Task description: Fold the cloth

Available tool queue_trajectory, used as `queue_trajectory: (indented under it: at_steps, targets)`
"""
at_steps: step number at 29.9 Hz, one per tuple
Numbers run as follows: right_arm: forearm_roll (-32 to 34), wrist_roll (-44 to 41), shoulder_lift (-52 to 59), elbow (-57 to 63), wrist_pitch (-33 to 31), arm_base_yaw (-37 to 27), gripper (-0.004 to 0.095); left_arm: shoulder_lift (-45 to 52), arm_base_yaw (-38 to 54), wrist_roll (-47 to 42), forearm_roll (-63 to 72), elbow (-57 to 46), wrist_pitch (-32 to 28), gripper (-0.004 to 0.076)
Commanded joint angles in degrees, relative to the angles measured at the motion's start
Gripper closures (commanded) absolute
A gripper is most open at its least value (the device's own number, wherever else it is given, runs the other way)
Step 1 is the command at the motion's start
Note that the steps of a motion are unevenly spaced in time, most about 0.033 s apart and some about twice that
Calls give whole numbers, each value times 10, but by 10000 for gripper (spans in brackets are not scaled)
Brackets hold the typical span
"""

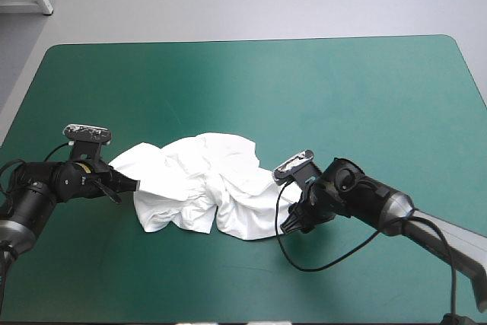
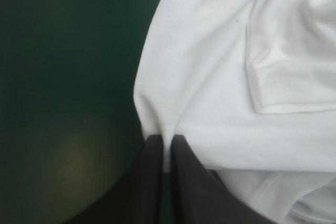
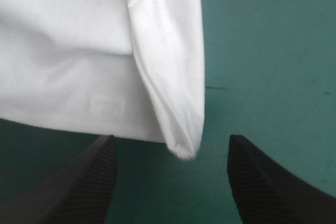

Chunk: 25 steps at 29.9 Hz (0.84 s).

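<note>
**Item:** T-shirt (image 1: 198, 184), white, short-sleeved. A crumpled heap on the teal-green desk (image 1: 251, 89), in the near half and about midway between its side edges. Not yet spread flat.

**Left gripper** (image 1: 129, 184): at the heap's left edge. The left wrist view shows its black fingers (image 2: 152, 182) pressed together on a pinch of a hemmed edge, with cloth fanning out ahead of them.

**Right gripper** (image 1: 289, 222): at the heap's right edge. Its fingers (image 3: 262, 182) stand wide apart. A drooping fold of cloth hangs ahead of the gap, nearer the one finger and touching neither.

**Step in hand (judged):** taking hold of the garment at two opposite points, so it can be drawn out flat before any fold is made. One side is held and the other is not.

**Next move calls for (judged):** bringing the right gripper forward until the fold lies between its fingers, then closing on it. The two arms would then need to draw apart evenly to open the heap.

**Hidden or unclear:**
- Which part of the garment each gripper faces (sleeve, hem or shoulder) cannot be told.
- The collar is not identifiable.
- How many layers the left fingers pinch cannot be told.
- The heap's underside is covered.
</note>
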State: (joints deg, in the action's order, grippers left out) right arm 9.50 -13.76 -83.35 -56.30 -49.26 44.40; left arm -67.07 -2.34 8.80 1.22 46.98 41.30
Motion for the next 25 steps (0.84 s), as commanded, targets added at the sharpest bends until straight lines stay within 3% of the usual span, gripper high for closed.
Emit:
queue_trajectory:
  at_steps: [1,4,6,8,12,19,25]
  targets:
    - [12,0,-23,-12,32,-1,328,24,0,0,1,19,-10,705]
    - [12,0,-55,-12,41,-1,338,32,0,0,-1,19,-6,705]
    - [12,0,-70,-12,43,-1,404,34,0,-1,-1,19,-1,705]
    - [12,0,-74,-12,48,-1,531,35,0,-2,-6,19,-1,705]
    - [12,0,-62,-13,58,-1,911,43,0,-5,-12,19,-8,705]
    - [59,-24,9,-47,39,-1,925,63,0,-6,-8,55,-37,705]
    - [162,-26,69,-205,-64,-1,925,74,0,-6,-7,192,-6,705]
